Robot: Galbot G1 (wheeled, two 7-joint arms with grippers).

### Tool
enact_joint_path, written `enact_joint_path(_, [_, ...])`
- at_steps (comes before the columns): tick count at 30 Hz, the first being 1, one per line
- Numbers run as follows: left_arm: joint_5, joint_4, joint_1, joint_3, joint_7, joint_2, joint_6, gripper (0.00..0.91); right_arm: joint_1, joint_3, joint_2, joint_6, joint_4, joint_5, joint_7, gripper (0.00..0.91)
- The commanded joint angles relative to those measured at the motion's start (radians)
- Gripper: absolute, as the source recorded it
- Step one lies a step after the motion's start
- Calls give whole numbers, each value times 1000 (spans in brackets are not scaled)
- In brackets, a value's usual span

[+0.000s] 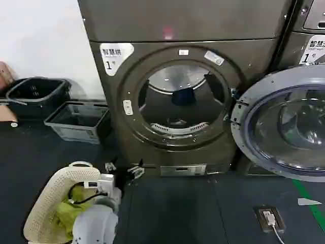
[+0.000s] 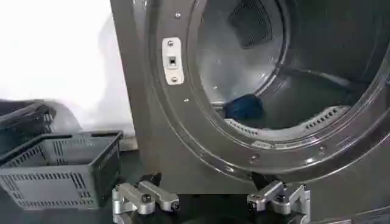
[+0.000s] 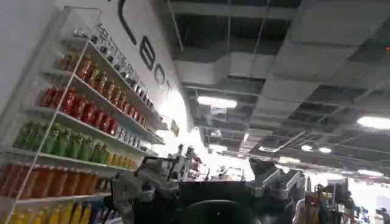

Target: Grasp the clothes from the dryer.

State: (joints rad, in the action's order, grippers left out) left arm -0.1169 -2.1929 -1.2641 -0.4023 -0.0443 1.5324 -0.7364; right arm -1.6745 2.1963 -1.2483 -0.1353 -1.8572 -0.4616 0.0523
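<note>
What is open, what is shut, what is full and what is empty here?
dryer: door open.
round glass door: swung wide to the right.
blue cloth: lying inside the drum.
left gripper: open, empty, low before the dryer.
right gripper: open, empty, pointing up at the ceiling.
white basket: holds green cloth.
grey basket: looks empty.

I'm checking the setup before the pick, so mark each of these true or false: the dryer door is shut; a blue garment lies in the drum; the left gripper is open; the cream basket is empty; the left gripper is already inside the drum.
1. The dryer door is shut. False: it is swung open to the right of the porthole.
2. A blue garment lies in the drum. True.
3. The left gripper is open. True: its fingers stand wide apart.
4. The cream basket is empty. False: it holds a yellow-green cloth.
5. The left gripper is already inside the drum. False: it is low, in front of the dryer.
</note>
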Motion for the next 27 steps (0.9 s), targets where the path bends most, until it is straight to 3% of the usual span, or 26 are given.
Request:
enact_joint_path(1, [-4, -4, -4, 0, -2, 0, -49, 907, 1, -6, -1, 31, 5, -24, 18, 907])
enact_joint_path(2, [-4, -5, -7, 0, -2, 0, -49, 907, 0, -16, 2, 67, 22, -14, 36, 907])
enact_joint_path(4, [-5, -6, -10, -1, -3, -1, -49, 907, -3, -21, 1, 64, 37, 28, 38, 907])
enact_joint_path(27, [2, 5, 1, 2, -3, 0, -49, 907, 2, -8, 10, 45, 55, -11, 61, 907])
